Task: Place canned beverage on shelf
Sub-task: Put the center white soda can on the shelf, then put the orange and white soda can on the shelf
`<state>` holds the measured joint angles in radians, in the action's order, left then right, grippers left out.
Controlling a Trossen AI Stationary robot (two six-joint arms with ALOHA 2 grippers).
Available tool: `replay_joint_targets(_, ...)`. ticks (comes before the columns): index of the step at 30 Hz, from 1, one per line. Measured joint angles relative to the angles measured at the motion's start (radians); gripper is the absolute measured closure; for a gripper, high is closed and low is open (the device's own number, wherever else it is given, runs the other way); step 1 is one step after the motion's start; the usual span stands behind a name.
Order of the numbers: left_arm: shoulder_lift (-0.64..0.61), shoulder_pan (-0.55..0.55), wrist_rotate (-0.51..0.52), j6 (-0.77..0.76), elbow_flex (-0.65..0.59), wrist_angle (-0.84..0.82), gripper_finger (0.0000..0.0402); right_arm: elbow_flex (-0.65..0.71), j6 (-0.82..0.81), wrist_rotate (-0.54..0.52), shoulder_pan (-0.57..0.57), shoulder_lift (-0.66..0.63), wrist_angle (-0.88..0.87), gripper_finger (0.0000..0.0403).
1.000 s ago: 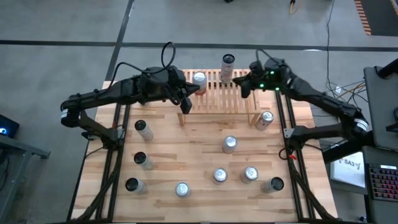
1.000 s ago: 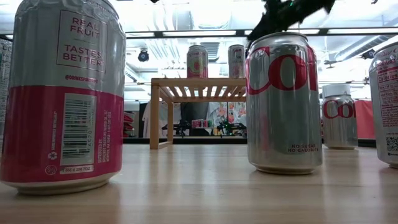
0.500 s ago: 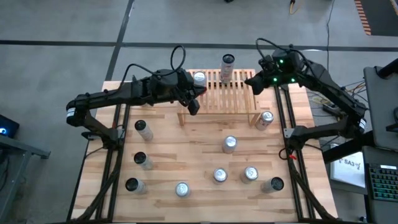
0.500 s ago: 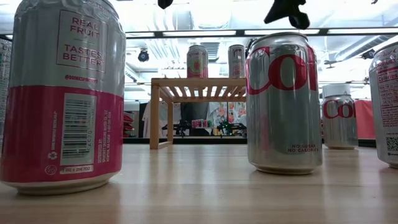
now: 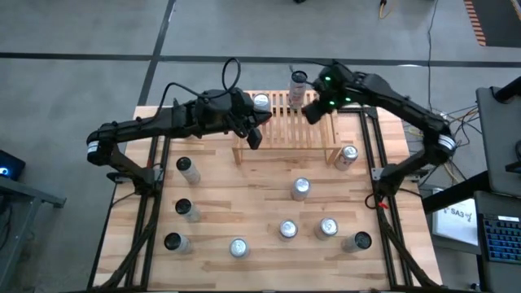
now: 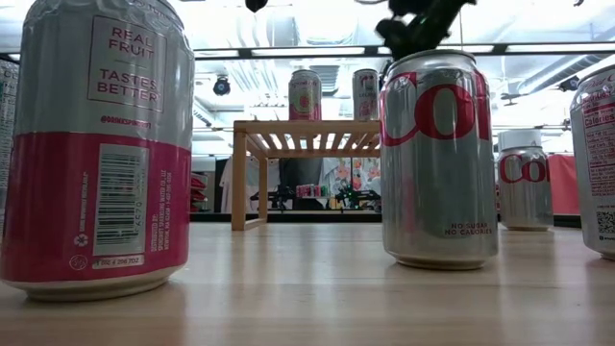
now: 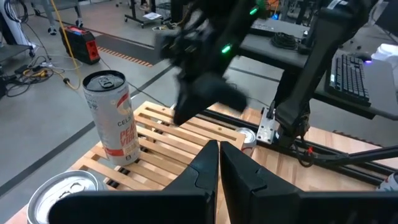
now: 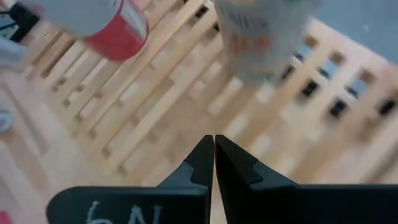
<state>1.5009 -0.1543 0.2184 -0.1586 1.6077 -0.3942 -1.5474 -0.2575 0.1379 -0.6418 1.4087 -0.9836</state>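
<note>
Right gripper [image 5: 308,113] pinched closed, empty, over shelf [image 5: 285,130], left gripper [image 5: 253,139] closed too at its 9 o'clock, near can [image 6: 96,144] at that end

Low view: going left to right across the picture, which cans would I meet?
Pink-banded can → pink can on the shelf → grey can on the shelf → big silver can → small silver can.

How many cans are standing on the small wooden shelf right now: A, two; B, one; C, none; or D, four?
A: two cans stand on the shelf, one near its left end by the left gripper, the other at its far edge by the right gripper; every other can sits on the tabletop.
</note>
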Motion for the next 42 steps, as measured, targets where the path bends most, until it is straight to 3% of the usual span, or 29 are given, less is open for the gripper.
replay_joint_targets(8,0.0,0.0,0.0,-0.017,0.0,-0.002,0.0402,-0.026,0.034,-0.005,-0.026,0.131,0.081,0.0394)
replay_joint_targets(22,0.0,0.0,0.0,-0.018,0.0,-0.003,0.0402,-0.03,0.022,-0.01,-0.027,0.146,0.125,0.0394)
replay_joint_targets(32,0.0,0.0,0.006,-0.016,0.0,-0.004,0.0402,-0.03,0.007,-0.003,-0.027,0.041,0.045,0.0394)
replay_joint_targets(42,0.01,0.0,0.008,-0.028,0.0,-0.004,0.0402,-0.03,-0.072,0.163,0.003,-0.177,-0.014,0.0394)
